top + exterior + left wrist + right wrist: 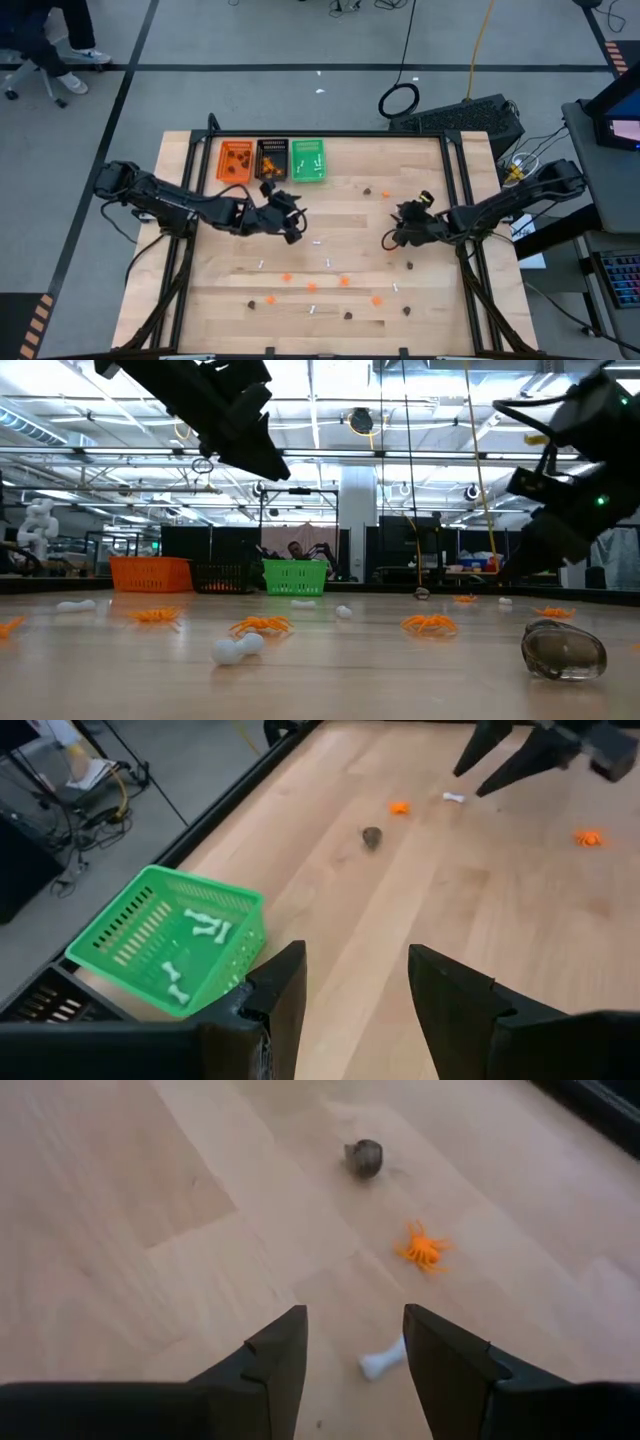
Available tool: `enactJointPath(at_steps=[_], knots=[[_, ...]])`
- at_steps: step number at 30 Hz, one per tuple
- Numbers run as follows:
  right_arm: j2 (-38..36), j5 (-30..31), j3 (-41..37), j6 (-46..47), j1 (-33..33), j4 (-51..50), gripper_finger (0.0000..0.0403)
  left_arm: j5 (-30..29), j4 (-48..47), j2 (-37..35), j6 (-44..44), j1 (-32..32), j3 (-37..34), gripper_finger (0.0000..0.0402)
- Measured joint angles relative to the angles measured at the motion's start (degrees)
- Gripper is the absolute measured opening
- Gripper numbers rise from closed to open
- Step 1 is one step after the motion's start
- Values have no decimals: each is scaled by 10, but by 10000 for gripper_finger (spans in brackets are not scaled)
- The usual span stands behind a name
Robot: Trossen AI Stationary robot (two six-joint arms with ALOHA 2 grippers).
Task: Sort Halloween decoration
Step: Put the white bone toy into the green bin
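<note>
Low view: wooden table, ceiling lights and steel racks behind.

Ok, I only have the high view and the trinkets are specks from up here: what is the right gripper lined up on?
Observer: A white bone lies on the table just ahead of the right gripper, in line with the gap between its open fingers. Nothing is held.
Operator: And the left one?
Observer: The left gripper is open and empty, near the green basket.
Operator: What's in that basket?
Observer: Only white bones, as far as the left wrist view shows.
</note>
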Motion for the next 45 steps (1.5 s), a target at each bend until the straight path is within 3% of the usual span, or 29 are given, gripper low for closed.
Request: enactJointPath(at_steps=[15, 24, 32, 38, 45], knots=[[6, 25, -76, 2, 2, 109, 187, -10, 2, 0, -1, -11, 0, 173], [57, 32, -76, 31, 2, 116, 187, -10, 2, 0, -1, -12, 0, 173], [108, 44, -76, 44, 0, 189, 187, -10, 2, 0, -1, -12, 0, 173], [151, 54, -75, 98, 0, 214, 160, -10, 1, 0, -1, -16, 0, 173], [187, 59, -75, 78, 0, 273, 120, -10, 0, 0, -1, -20, 0, 173]])
